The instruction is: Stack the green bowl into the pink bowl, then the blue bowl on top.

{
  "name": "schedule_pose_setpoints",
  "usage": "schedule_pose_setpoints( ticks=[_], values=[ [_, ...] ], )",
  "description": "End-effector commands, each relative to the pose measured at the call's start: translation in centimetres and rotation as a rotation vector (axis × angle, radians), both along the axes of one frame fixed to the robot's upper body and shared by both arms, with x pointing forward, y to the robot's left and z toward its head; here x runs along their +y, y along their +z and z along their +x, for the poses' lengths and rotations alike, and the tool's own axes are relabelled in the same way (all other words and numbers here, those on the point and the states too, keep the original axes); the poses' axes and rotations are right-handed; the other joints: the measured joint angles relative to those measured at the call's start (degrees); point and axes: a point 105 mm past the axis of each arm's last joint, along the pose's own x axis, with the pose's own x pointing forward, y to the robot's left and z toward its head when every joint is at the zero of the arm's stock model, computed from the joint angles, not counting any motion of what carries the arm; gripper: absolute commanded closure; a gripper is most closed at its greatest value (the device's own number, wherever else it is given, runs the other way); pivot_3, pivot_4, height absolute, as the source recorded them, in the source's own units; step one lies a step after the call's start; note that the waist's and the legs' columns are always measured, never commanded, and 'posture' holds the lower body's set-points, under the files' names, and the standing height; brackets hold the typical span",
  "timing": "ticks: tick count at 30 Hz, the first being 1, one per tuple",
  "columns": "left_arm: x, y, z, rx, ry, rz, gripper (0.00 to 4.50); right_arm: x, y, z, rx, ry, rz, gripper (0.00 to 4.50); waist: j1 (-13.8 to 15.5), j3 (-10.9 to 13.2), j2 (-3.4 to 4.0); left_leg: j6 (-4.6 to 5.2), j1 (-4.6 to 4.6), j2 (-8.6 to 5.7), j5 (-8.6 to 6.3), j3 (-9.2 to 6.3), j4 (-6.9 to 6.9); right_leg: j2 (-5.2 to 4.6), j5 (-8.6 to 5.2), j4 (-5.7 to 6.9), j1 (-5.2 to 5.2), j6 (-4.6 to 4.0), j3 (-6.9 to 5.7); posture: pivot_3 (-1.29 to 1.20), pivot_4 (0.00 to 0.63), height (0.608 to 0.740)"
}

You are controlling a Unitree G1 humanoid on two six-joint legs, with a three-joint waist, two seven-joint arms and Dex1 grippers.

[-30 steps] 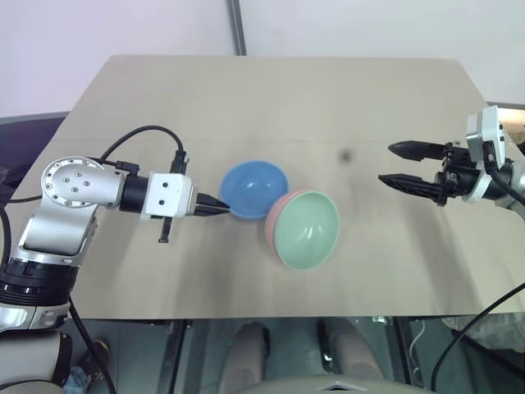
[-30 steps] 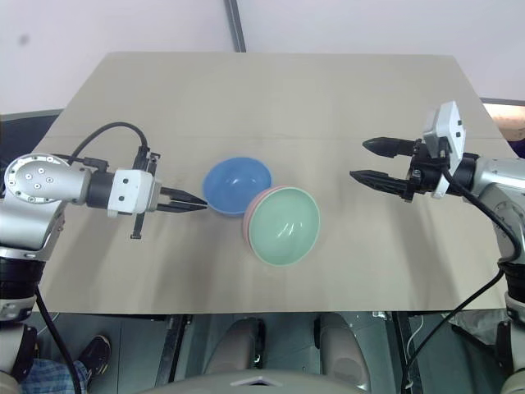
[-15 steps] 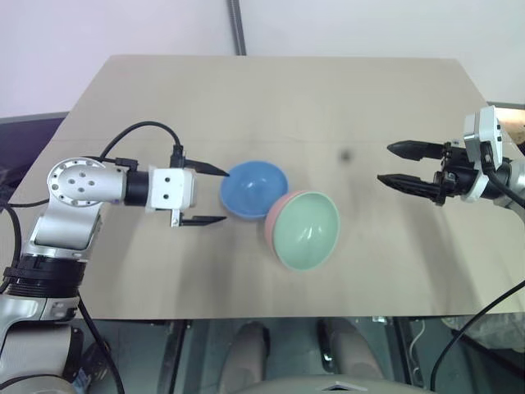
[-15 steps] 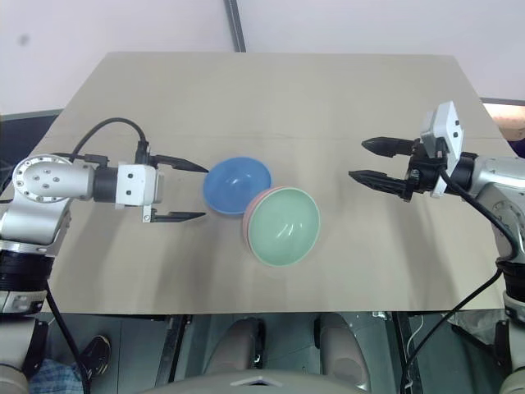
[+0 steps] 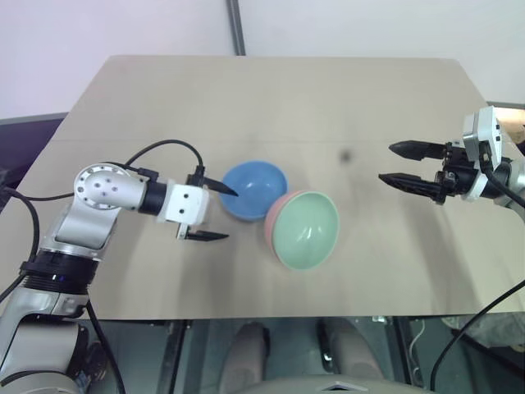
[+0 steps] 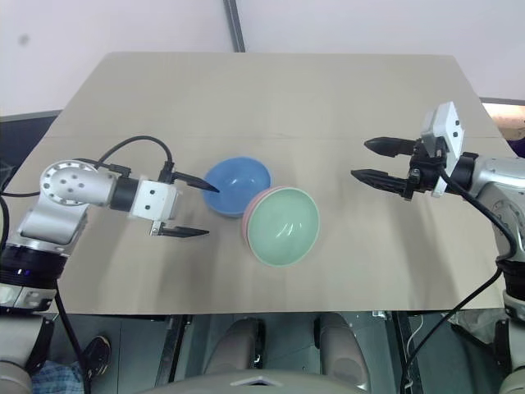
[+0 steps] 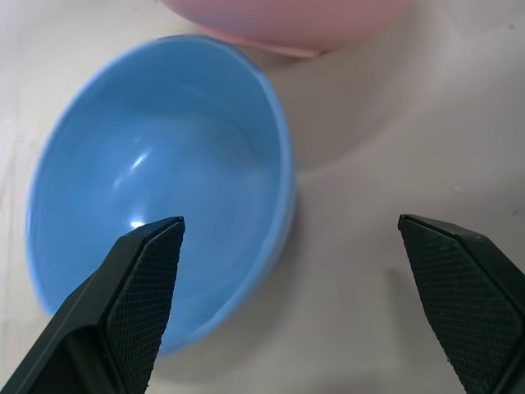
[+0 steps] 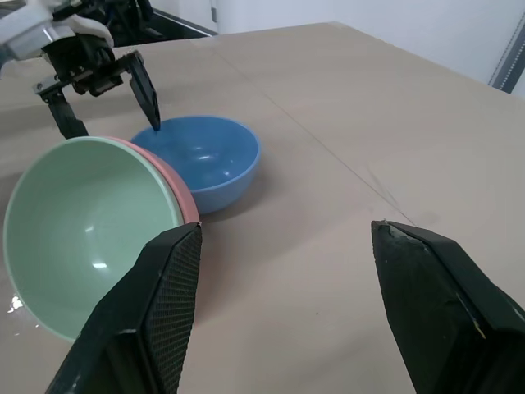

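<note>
With jaws spread, the left gripper (image 5: 216, 212) is straddling the blue bowl's (image 5: 254, 188) rim to grasp it for stacking on the green bowl (image 5: 306, 231), while the right gripper (image 5: 398, 163) is idling, released.

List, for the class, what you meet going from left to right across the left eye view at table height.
left gripper → blue bowl → green bowl nested in the pink bowl → dark spot on the lens → right gripper.
</note>
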Motion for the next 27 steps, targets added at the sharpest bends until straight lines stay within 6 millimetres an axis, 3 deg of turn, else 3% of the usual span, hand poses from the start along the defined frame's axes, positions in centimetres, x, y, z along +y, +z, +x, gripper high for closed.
schedule_pose_setpoints(
  ticks=[1, 10, 11, 22, 27],
  values=[
    [-0.1, 0.3, 1.1, -0.063, 0.011, 0.013, 0.07, 0.2, 1.1, -0.3, -0.061, 0.008, -0.002, 0.91, 0.0, 0.0, 0.0, 0.0, 0.01, -0.01, 0.0, 0.01, 0.01, 0.0, 0.0, 0.01, 0.01, 0.0, 0.0, 0.0, 0.15, 0.74],
    [0.3, 0.5, 2.0, -0.077, 0.025, 0.031, 4.23, 0.0, 1.0, -0.4, -0.061, -0.003, -0.002, 0.91, -0.2, 0.0, 0.0, 0.0, 0.0, 0.0, 0.0, 0.0, 0.0, 0.0, 0.0, 0.0, 0.0, 0.0, 0.0, 0.0, 0.15, 0.74],
    [0.4, 0.4, 1.8, -0.065, 0.021, 0.04, 4.46, 0.0, 1.0, -0.4, -0.061, -0.004, -0.002, 0.91, -0.2, 0.0, 0.0, 0.0, 0.0, 0.0, 0.0, 0.0, 0.0, 0.0, 0.0, 0.0, 0.0, 0.0, 0.01, 0.0, 0.15, 0.74],
    [0.8, 2.0, 0.5, -0.077, -0.014, 0.048, 4.46, 0.2, 0.8, -0.1, -0.055, 0.004, -0.003, 0.91, -0.1, 0.0, 0.0, 0.0, 0.0, 0.0, 0.0, 0.0, 0.0, -0.01, 0.0, 0.01, 0.0, 0.0, 0.0, 0.0, 0.15, 0.74],
    [1.2, 4.4, 0.9, -0.124, 0.007, 0.058, 4.46, 0.4, 0.7, -0.2, -0.055, 0.016, 0.0, 0.91, -0.1, 0.0, 0.0, 0.0, 0.0, 0.0, 0.0, -0.01, 0.01, 0.0, 0.0, 0.03, 0.0, 0.0, -0.01, 0.0, 0.15, 0.74]
  ],
)
